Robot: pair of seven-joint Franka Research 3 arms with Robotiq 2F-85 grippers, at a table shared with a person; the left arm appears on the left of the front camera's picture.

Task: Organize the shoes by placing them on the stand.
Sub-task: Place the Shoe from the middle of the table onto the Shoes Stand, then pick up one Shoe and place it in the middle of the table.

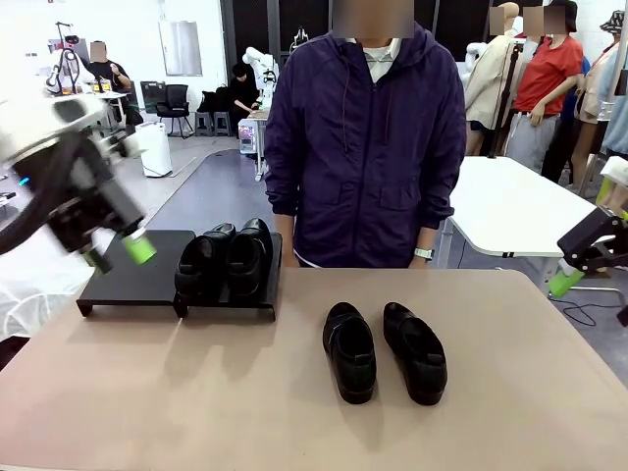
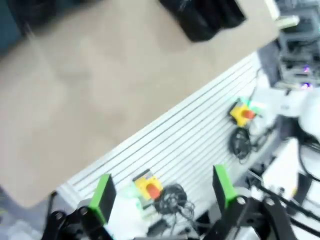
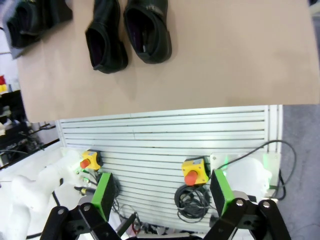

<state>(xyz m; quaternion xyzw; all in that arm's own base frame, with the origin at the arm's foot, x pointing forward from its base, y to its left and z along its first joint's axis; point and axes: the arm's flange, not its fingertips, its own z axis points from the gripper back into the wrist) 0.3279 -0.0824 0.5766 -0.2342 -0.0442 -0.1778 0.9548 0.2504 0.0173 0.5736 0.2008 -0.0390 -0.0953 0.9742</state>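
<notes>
The stand (image 1: 128, 273) is a low black platform at the table's far left. Two black shoes (image 1: 206, 263) (image 1: 251, 255) rest side by side on its right half. Two more shoes (image 1: 350, 351) (image 1: 415, 351) lie on the tan table near the middle, toes away from me. My left gripper (image 1: 118, 253) hovers open and blurred over the stand's left end, holding nothing. My right gripper (image 1: 569, 275) hangs open off the table's right edge. The right wrist view has the loose pair (image 3: 105, 39) (image 3: 148, 27) far ahead of its open fingers (image 3: 104, 194). In the left wrist view the pads (image 2: 102, 196) stand apart.
A person in a dark purple jacket (image 1: 368, 147) stands at the table's far edge, behind the shoes. The slatted table front with yellow stop buttons (image 3: 195, 171) lies below both wrist cameras. The left half of the stand and the near tabletop (image 1: 196, 392) are bare.
</notes>
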